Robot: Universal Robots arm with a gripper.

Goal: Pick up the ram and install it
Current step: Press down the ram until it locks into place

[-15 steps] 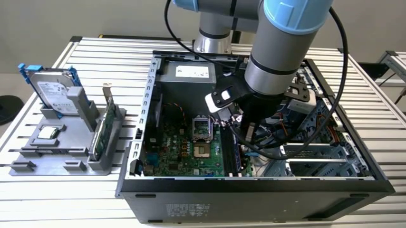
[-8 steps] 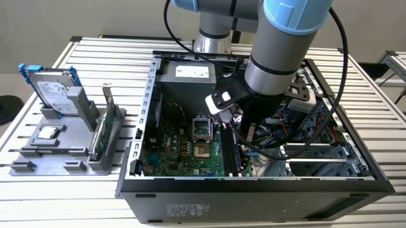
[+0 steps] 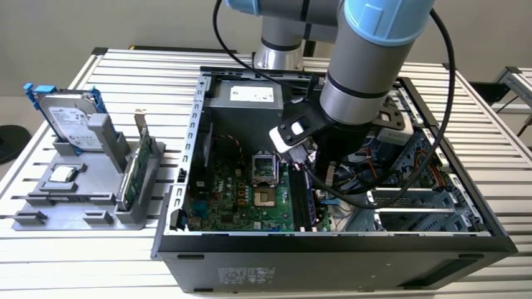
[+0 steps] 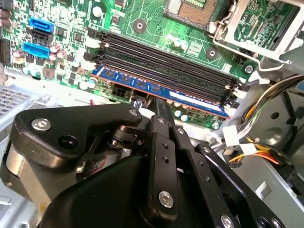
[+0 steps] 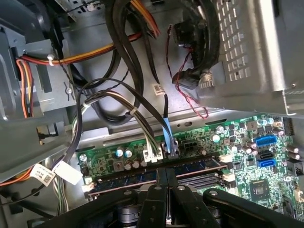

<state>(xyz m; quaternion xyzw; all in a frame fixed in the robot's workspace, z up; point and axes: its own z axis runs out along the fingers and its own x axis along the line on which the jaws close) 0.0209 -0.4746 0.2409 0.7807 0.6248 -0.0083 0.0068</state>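
Robot claw (image 4: 151, 107), fingers pressed together, pushes down on the ram (image 4: 161, 91) to seat it in its motherboard (image 4: 142, 23) slot.

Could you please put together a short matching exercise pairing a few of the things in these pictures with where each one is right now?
Things:
1. ram
2. hard drive
3. green card
4. hand

Places:
A. upright in the grey holder, nearest the exterior view's left
B. directly above the stick, inside the case
C. lying along the outermost black slot on the motherboard
D. on edge in the grey holder, beside the case wall

Pairs: 1-C, 2-A, 3-D, 4-B
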